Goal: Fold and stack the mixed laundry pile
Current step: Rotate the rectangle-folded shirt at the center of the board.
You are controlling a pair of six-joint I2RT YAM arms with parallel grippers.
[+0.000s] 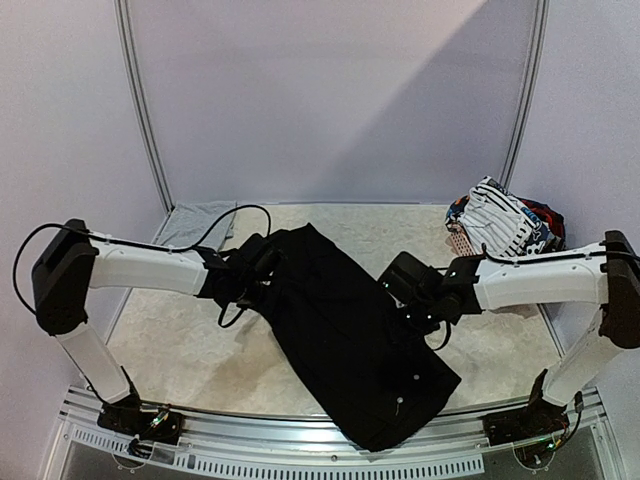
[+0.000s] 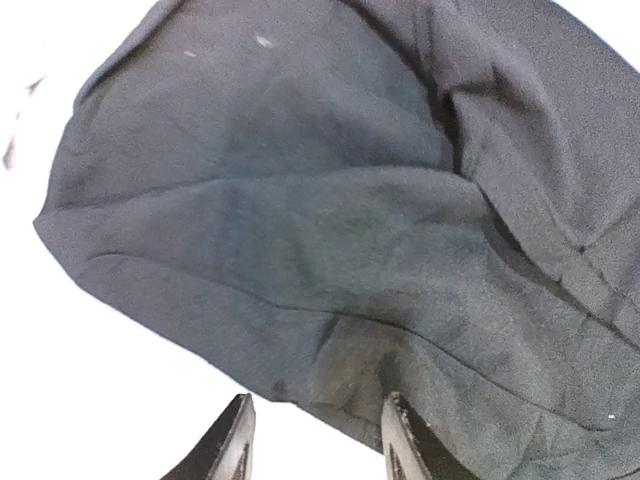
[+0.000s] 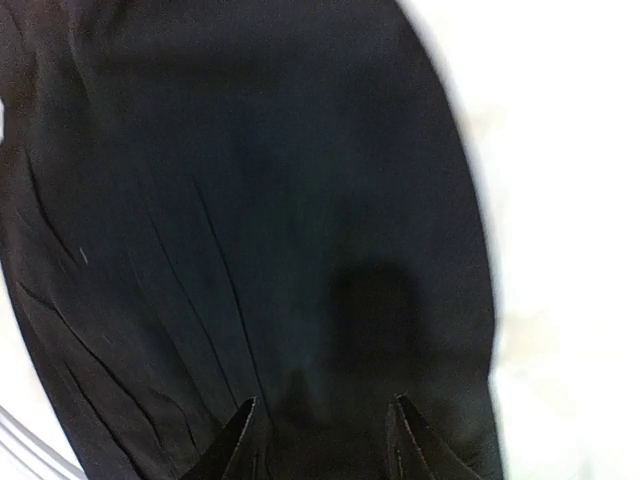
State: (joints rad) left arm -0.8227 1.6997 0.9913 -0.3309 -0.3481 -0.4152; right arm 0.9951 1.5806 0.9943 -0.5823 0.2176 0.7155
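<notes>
Black trousers [image 1: 345,330] laid flat diagonally, ready to fold. Left gripper [image 2: 318,400] at one edge, right gripper [image 3: 324,402] over them; both part-open, apparently holding nothing

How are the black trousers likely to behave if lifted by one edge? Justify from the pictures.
Probably floppy: the black trousers lie flat with soft creases, so they would likely drape and hang. Pushed, they would probably bunch rather than slide whole, given the wrinkles in the cloth.
</notes>
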